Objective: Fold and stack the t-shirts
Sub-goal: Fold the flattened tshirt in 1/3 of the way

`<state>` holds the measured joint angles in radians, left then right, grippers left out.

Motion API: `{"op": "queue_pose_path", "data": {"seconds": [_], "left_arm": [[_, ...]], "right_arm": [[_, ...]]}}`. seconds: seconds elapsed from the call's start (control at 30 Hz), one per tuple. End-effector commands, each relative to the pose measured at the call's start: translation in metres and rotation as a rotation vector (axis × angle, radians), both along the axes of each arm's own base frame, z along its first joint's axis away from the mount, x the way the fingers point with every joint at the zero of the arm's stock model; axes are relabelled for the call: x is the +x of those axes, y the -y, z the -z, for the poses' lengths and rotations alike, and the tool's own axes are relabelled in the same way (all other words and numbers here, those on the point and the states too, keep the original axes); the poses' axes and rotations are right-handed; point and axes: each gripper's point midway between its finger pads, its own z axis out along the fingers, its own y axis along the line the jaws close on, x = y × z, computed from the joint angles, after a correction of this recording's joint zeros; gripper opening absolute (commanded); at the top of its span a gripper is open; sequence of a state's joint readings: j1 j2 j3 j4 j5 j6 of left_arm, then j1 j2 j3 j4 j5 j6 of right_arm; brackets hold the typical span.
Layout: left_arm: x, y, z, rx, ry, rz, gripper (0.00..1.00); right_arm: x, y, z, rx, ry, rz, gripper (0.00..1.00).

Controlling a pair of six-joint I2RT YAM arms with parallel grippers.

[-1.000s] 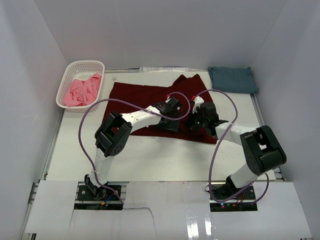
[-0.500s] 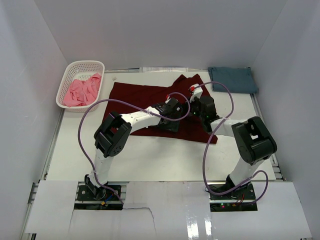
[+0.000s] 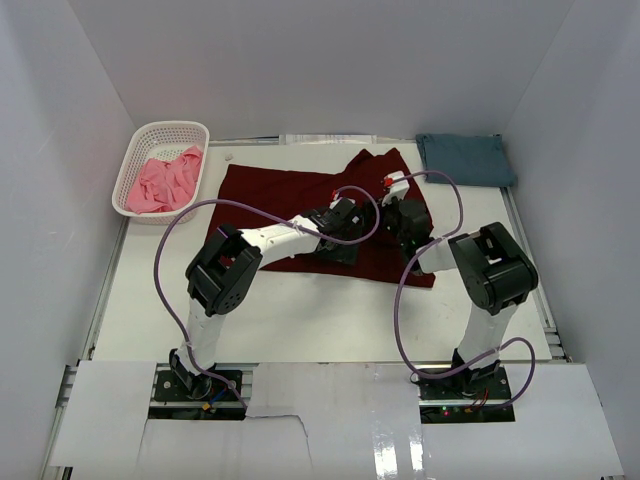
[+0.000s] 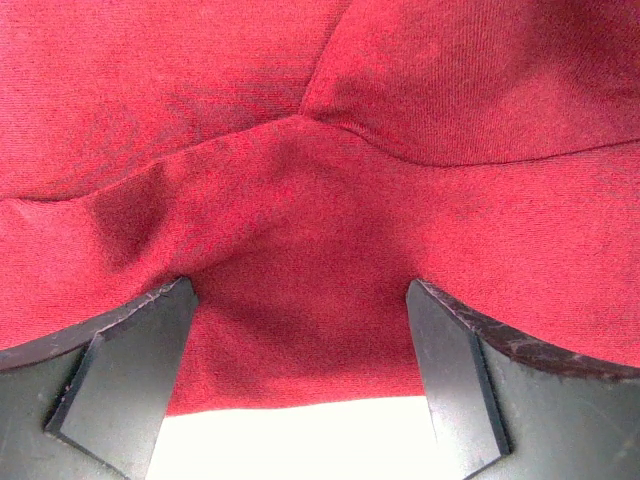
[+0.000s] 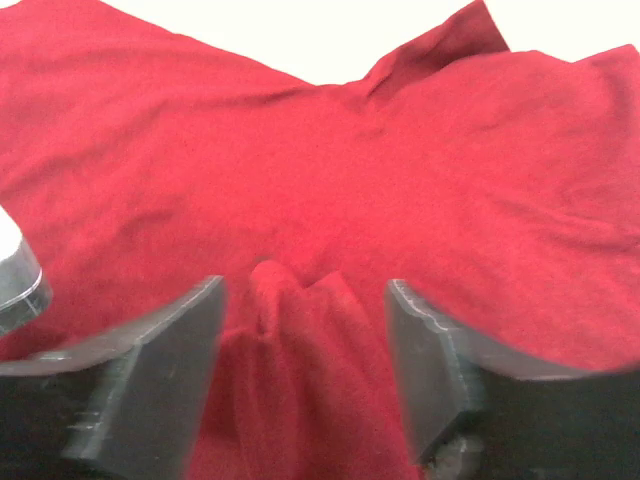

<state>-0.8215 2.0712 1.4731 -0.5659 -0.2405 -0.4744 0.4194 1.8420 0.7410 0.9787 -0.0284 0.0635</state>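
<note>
The dark maroon t-shirt (image 3: 275,190) lies spread across the middle of the table, its right part folded over itself. My left gripper (image 3: 347,230) hovers low over the shirt's middle and is open. In the left wrist view its fingers (image 4: 130,380) straddle the cloth's hem (image 4: 300,340) without pinching it. My right gripper (image 3: 402,216) is just to the right of it and also open. A raised ridge of maroon cloth (image 5: 290,310) stands loose between its fingers (image 5: 165,350). The slate-blue t-shirt (image 3: 465,158) lies folded at the back right. The pink t-shirt (image 3: 165,182) sits crumpled in the basket.
The white lattice basket (image 3: 165,129) stands at the back left corner. White walls close in the table on three sides. Purple cables (image 3: 175,240) loop from both arms over the table. Bare white table (image 3: 330,320) lies between the shirt and the arm bases.
My right gripper has gone from shut to open, letting go of the maroon cloth. It has shifted slightly towards the back, and its elbow swung left. The left arm has barely moved.
</note>
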Motion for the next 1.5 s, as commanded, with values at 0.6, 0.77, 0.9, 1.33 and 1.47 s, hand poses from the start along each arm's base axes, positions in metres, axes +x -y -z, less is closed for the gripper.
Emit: {"op": "queue_pose_path", "data": {"seconds": [0.6,0.77,0.9,1.33,1.47], "left_arm": [[-0.081,-0.023,0.074,0.093,-0.335,0.043,0.98],[-0.080,-0.021,0.073,0.089,-0.332,0.050,0.98],[-0.079,-0.021,0.072,0.091,-0.328,0.057,0.98],[-0.078,-0.023,0.072,0.103,-0.320,0.067,0.98],[-0.078,-0.023,0.071,0.100,-0.317,0.067,0.98]], "right_arm": [[0.000,0.073,-0.008,0.378,-0.760,-0.205,0.50],[-0.021,0.073,0.009,0.374,-0.877,-0.207,0.51],[-0.033,0.072,0.014,0.361,-0.907,-0.217,0.50],[-0.027,0.063,0.030,0.296,-0.944,-0.247,0.51],[-0.018,0.062,0.020,0.295,-0.926,-0.249,0.52]]}}
